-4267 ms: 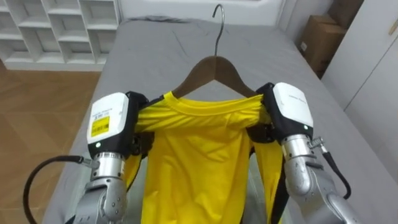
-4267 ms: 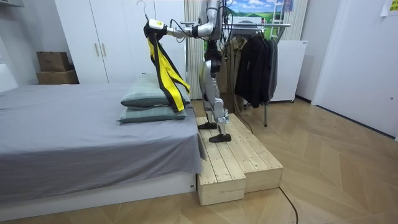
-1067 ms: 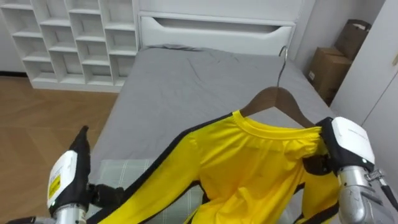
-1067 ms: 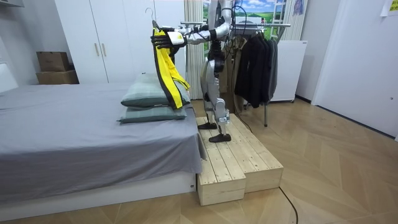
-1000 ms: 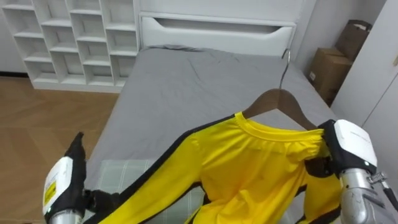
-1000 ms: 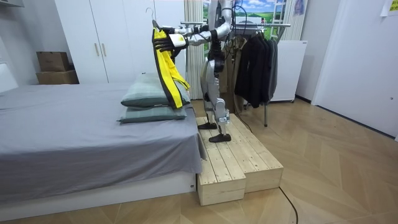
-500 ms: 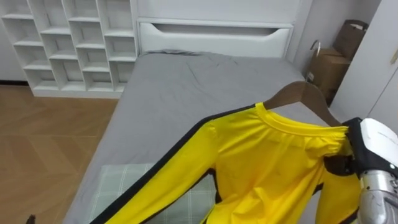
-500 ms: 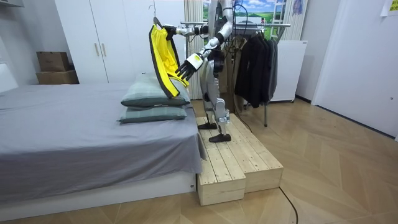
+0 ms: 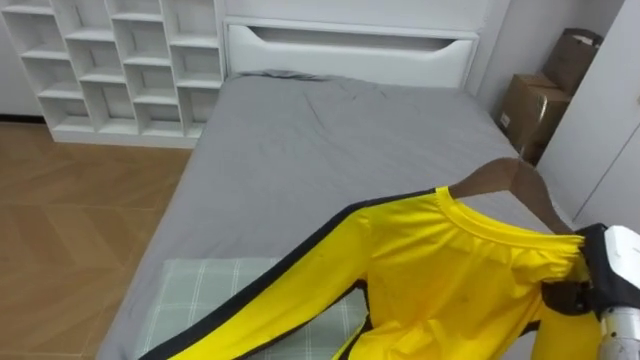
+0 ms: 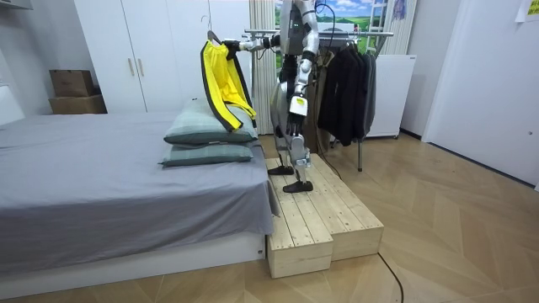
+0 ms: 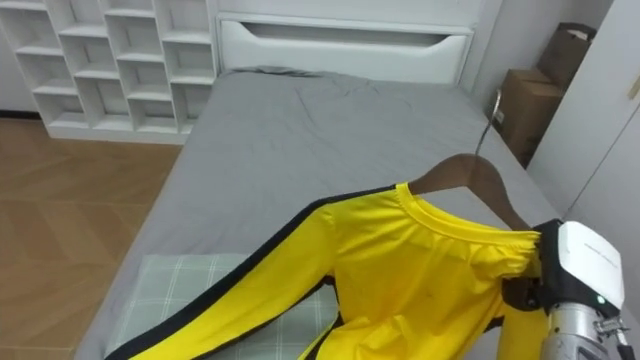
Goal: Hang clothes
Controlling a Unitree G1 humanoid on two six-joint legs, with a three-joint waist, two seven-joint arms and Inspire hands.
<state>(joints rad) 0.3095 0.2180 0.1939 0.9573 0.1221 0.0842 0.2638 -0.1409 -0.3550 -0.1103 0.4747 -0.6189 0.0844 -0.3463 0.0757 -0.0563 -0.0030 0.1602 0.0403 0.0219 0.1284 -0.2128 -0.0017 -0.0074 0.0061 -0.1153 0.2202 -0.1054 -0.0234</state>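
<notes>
A yellow shirt (image 11: 430, 270) with black stripes hangs on a wooden hanger (image 11: 470, 175), whose metal hook (image 11: 493, 105) points up. My right hand (image 11: 580, 265) is shut on the shirt's bunched shoulder at the hanger's right end and holds it up over the bed. The shirt's other sleeve (image 9: 270, 310) trails down towards the pillows. In the room view the shirt (image 10: 221, 88) hangs from my outstretched right hand (image 10: 229, 47). My left hand (image 10: 296, 106) hangs open at my side. I stand on a wooden platform (image 10: 324, 219) beside the bed.
A grey bed (image 9: 300, 130) lies ahead, with green checked pillows (image 10: 206, 135) at its near end. A white shelf unit (image 9: 100, 60) stands at the far left, cardboard boxes (image 9: 560, 80) at the far right. Behind me stands a clothes rack (image 10: 345, 84) with dark garments.
My left hand has let go of the shirt and dropped to my side. The shirt now hangs from my right hand alone and has swung to the right.
</notes>
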